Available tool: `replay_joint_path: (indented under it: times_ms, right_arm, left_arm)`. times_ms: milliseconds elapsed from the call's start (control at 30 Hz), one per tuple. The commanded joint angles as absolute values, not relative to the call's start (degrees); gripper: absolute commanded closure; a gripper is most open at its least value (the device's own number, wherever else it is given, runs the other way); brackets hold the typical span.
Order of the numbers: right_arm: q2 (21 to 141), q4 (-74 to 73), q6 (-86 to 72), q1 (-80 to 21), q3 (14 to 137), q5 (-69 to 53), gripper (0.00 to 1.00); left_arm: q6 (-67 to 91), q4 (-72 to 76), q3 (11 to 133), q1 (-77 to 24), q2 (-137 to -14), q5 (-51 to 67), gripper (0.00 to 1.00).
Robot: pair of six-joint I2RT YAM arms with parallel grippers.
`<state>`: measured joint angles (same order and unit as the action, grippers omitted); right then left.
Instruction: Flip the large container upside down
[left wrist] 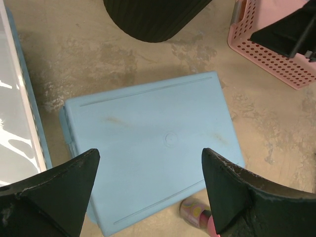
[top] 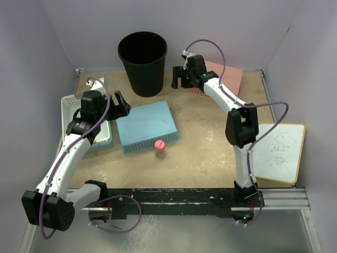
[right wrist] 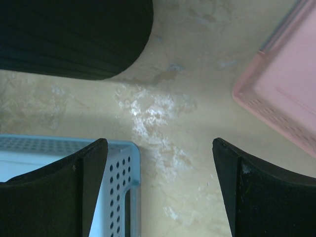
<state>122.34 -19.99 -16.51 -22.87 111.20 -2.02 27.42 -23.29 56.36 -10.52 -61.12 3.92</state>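
The large container, a tall black tapered bin, stands upright with its open mouth up at the back middle of the table. Its lower wall shows in the left wrist view and the right wrist view. My left gripper is open and empty, in front and to the left of the bin, above the overturned blue basket; its jaws stand wide apart. My right gripper is open and empty just right of the bin, clear of it, over bare table.
The overturned blue basket lies mid-table, its corner in the right wrist view. A pink basket lies back right. A white basket sits at the left. A small pink-capped bottle stands before the blue basket. A whiteboard lies right.
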Motion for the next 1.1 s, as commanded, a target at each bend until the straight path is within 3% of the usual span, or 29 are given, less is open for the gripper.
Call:
replay_joint_path:
  times_ms: [0,400,633,1067]
  right_arm:
    - [127.7,-16.9,-17.6,-20.7,119.0,-9.6,0.11]
    - [139.8,-14.5,-22.5,-20.8,130.1,-6.9,0.11]
    - [137.7,-10.6,-24.6,-21.3,125.9,-3.0,0.12]
    - [138.1,-15.5,-25.5,-23.5,129.8,13.7,0.12]
  left_arm:
    - [28.1,-23.5,56.7,-10.3,-60.3,2.2,0.18]
    - [27.7,-23.4,55.9,-10.3,-59.3,2.5,0.18]
    - [28.0,-23.6,54.6,-10.3,-58.8,3.9,0.18]
    - [27.6,-25.7,55.1,-10.3,-58.1,9.1,0.18]
